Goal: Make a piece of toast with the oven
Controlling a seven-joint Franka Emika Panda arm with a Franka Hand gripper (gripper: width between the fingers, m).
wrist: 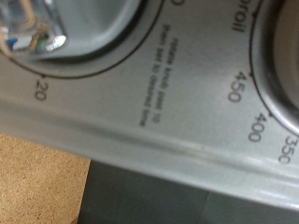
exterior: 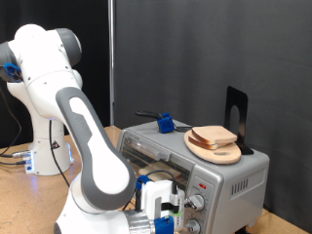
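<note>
Hovering low at the oven's front, at the exterior view's bottom centre: the tool (exterior: 168, 210), white and blue, pressing close to the control panel beside the round knobs (exterior: 198, 203); spread of the fingers impossible to tell, the arm's grey elbow blocking much of it. Filling the wrist view: the oven (wrist: 177, 121) panel's grey face at very close range, showing printed dial numbers 20, 450, 400 and 350, part of the word "broil", a few lines of tiny blurred lettering, and one shiny knob edge (wrist: 33, 28) catching the light. Showing beneath the panel, a strip of tan worktop (wrist: 37, 182). Sitting towards the exterior view's right: the oven (exterior: 229, 180), small and silver-grey, its front partly hidden behind the arm. Resting on the oven's roof: a round wooden board (exterior: 213, 150), carrying the piece of toast (exterior: 214, 136), flat, roughly square, pale with a tan-brown crust, seemingly stacked on a second similar slice. Lying on the roof towards the exterior view's left of the board: a small blue object (exterior: 166, 124) with a dark handle. Standing behind the board: a black upright bracket (exterior: 236, 115). Looming at the exterior view's left: the white arm base against dark curtains.
</note>
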